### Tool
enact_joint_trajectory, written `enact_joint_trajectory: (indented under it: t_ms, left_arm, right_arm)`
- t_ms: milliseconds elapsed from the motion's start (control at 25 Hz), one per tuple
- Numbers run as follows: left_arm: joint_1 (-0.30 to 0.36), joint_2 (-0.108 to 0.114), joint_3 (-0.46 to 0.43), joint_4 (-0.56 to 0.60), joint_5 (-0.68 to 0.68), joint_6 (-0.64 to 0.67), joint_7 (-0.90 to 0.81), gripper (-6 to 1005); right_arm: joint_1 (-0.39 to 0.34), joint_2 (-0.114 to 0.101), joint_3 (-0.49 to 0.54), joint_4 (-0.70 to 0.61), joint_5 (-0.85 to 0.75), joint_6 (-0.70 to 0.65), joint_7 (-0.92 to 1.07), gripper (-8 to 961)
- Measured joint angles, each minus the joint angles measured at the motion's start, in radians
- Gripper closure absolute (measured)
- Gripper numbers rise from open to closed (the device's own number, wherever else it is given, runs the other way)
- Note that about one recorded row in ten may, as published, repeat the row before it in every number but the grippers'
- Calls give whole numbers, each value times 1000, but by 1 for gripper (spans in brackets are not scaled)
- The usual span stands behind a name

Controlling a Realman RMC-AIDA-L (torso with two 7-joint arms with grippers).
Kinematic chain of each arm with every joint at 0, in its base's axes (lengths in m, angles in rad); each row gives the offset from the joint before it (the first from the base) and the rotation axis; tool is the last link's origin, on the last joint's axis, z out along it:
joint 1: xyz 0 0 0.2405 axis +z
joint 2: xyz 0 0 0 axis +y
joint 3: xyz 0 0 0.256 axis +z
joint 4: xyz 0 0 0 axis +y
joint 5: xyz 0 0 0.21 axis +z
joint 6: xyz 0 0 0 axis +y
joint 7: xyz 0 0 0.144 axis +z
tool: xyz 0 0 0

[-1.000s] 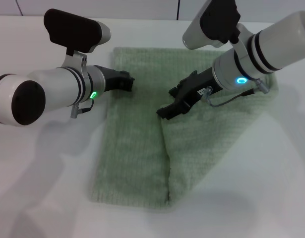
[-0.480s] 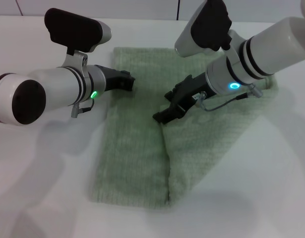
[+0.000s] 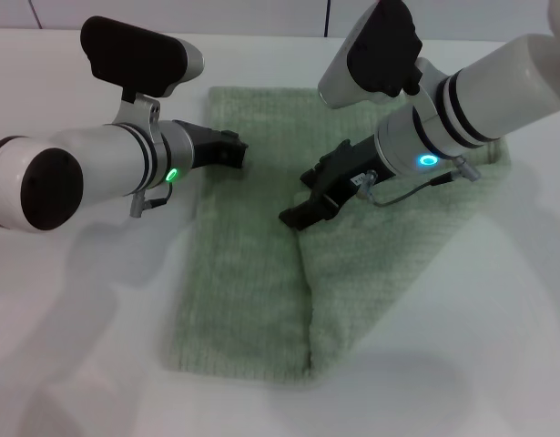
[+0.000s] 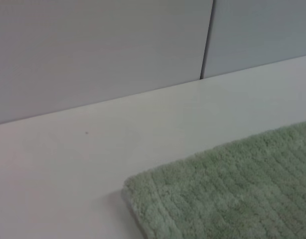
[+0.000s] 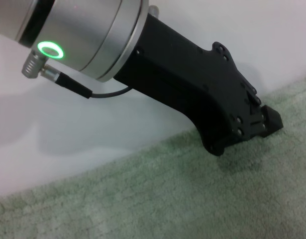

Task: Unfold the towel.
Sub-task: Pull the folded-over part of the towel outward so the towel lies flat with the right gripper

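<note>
1. i see the towel point(image 3: 252, 282) lying half-folded on the white table point(image 3: 79, 319).
2. my left gripper point(image 3: 232, 150) sits at its left edge, jaws together.
3. my right gripper point(image 3: 293, 215) touches the fold edge; its jaws are open.

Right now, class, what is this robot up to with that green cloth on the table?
It is working on a towel lying partly folded on the white table, with a flap doubled over on the robot's right side. The right gripper is down at the flap's inner edge near the towel's middle. The left gripper sits at the towel's far left edge. Nothing is lifted yet.
</note>
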Motion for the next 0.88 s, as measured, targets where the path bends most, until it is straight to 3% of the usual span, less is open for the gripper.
enact_joint_trajectory:
  t_ms: [320,880]
  left_arm:
    - [1,0,1,-2,0,0,0,1000]
    - [5,0,0,-3,0,0,0,1000]
  right_arm:
    - [-3,0,0,0,0,0,0,238]
    - [8,0,-5,23,0,16,5,353]
